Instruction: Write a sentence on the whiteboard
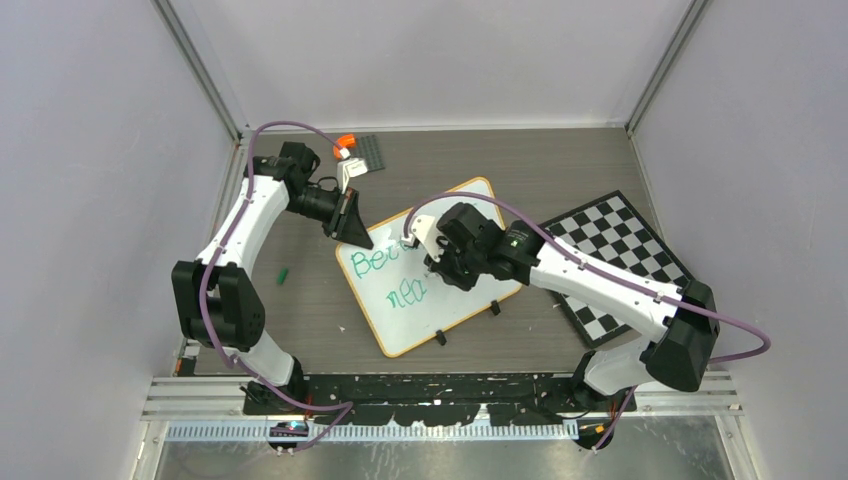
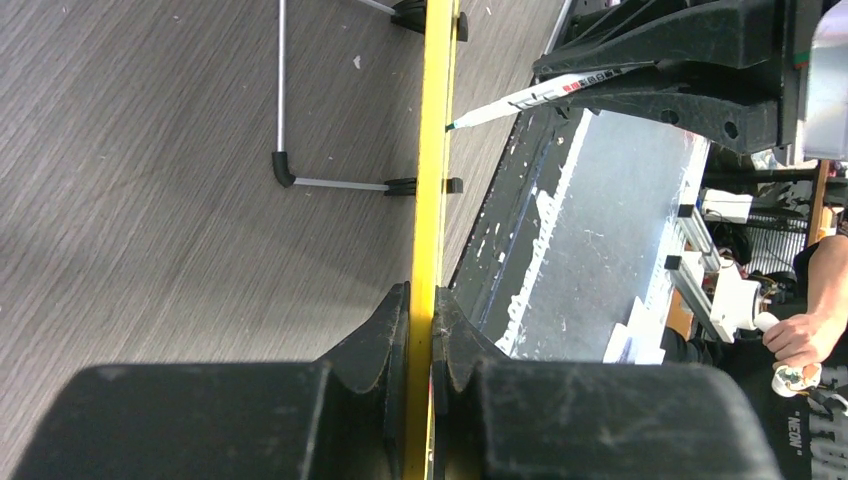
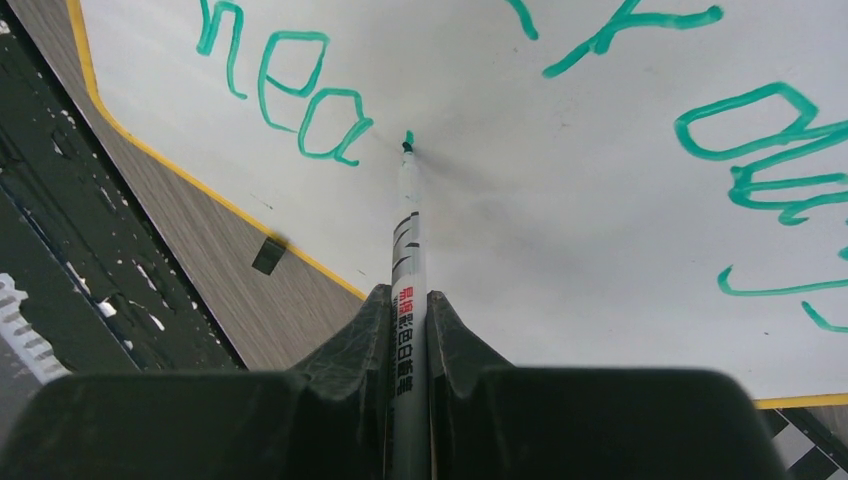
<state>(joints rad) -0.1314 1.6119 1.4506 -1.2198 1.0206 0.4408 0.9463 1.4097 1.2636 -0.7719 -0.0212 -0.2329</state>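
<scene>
The whiteboard (image 1: 440, 305) is sitting at the middle of the counter (image 1: 300, 310), turned askew, with the checkerboard (image 1: 620, 240) lying at its 3 o'clock. The left jaws are clenching the board's yellow rim (image 2: 430, 200) at about its 10 o'clock corner in the top view. That hold is probably bracing the board so it is not sliding or tipping under the pen's push. In the left wrist view the board is showing edge-on, with a thin wire leg (image 2: 281, 100) behind it, so it seems to be standing propped rather than lying flat.

The right jaws are grasping the marker (image 3: 408, 260) by its barrel, tip pointing away from the wrist and pressing on the white surface. The sentence (image 1: 385, 265) is building in green on two lines. The tip is resting just at 3 o'clock of the last letter of "nea" in the right wrist view, which suggests the next letter is being started there. A small green piece (image 1: 283, 273), perhaps the cap, is lying on the counter at the board's 9 o'clock, apart from it
</scene>
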